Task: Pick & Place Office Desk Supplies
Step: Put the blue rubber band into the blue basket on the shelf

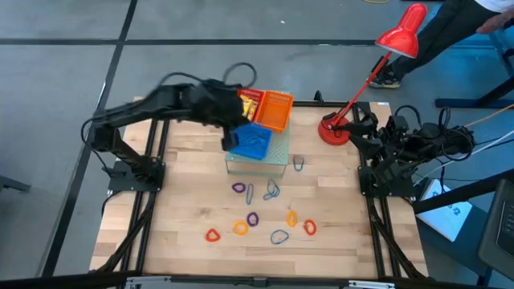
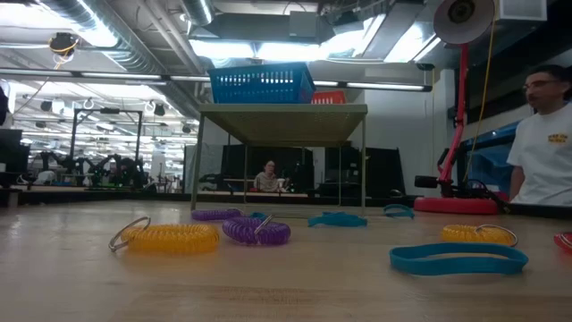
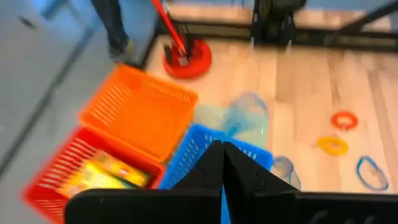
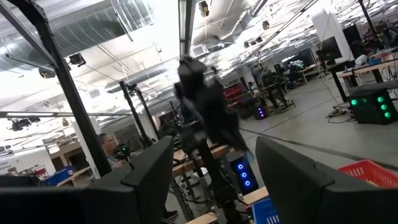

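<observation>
Several small loops lie flat on the wooden table: purple (image 1: 238,188), blue-grey (image 1: 271,189), orange (image 1: 240,228), red (image 1: 212,235). The low view shows them close up as a yellow coil (image 2: 174,237), a purple coil (image 2: 256,231) and a blue loop (image 2: 458,258). My left gripper (image 3: 222,163) is shut on a blue loop. It hangs over the near end of the blue basket (image 1: 253,143), pointing slantwise down. My right gripper (image 4: 214,180) stands open at the table's right edge, tipped upward at the room, with nothing between its fingers.
The blue basket (image 3: 199,146), an orange basket (image 3: 140,112) and a red basket (image 3: 68,174) holding yellow items sit on a low stand (image 1: 257,160) at the back middle. A red desk lamp (image 1: 333,128) stands at the back right. A person (image 2: 545,134) stands beyond the table.
</observation>
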Robot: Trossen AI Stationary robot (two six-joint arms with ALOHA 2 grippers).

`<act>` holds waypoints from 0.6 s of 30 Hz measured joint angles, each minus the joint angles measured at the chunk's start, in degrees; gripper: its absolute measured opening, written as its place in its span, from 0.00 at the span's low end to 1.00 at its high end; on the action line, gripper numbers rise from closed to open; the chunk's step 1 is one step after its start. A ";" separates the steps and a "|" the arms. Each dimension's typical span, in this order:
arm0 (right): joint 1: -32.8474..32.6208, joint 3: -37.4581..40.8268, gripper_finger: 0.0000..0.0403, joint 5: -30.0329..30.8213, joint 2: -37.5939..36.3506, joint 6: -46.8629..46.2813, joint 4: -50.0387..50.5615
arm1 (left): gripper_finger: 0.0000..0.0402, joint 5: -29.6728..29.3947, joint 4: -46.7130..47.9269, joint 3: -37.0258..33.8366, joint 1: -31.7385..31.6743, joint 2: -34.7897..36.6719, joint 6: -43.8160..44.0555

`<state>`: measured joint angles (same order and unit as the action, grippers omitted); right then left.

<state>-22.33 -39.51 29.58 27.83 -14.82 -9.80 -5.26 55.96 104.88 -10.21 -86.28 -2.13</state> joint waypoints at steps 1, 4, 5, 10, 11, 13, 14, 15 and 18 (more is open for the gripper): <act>0.00 0.00 0.57 -0.03 0.00 -0.19 0.00 | 0.00 1.21 -2.03 -2.49 -0.46 -0.13 0.04; 0.00 0.00 0.57 -1.25 0.00 -1.24 0.38 | 0.00 4.18 -5.19 -8.52 -1.81 -0.22 0.61; 0.00 0.00 0.57 -1.78 0.00 -1.41 0.66 | 0.00 4.88 -5.38 -10.02 -2.29 -0.08 0.69; -0.01 0.00 0.57 -2.00 0.01 -3.24 2.48 | 0.00 6.37 -6.88 -15.46 -3.07 -0.08 1.75; 0.00 0.00 0.57 -1.97 0.07 -3.43 2.69 | 0.00 6.55 -7.30 -15.62 -3.07 -0.08 1.86; 0.00 0.00 0.57 -1.97 0.18 -3.61 3.17 | 0.00 6.73 -8.57 -15.58 -3.00 0.16 1.90; 0.00 0.00 0.57 -1.97 0.26 -3.61 3.36 | 0.00 6.77 -8.97 -15.54 -2.98 0.26 1.90; 0.00 0.00 0.57 -1.97 0.28 -3.61 3.55 | 0.00 6.79 -9.08 -15.52 -3.00 0.31 1.90; -0.02 0.00 0.57 -1.97 0.51 -3.61 3.57 | 0.00 6.89 -8.89 -15.58 -3.71 0.15 1.22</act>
<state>-22.34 -39.51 27.62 28.34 -18.44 -6.23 1.64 47.07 89.30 -13.92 -86.14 -0.91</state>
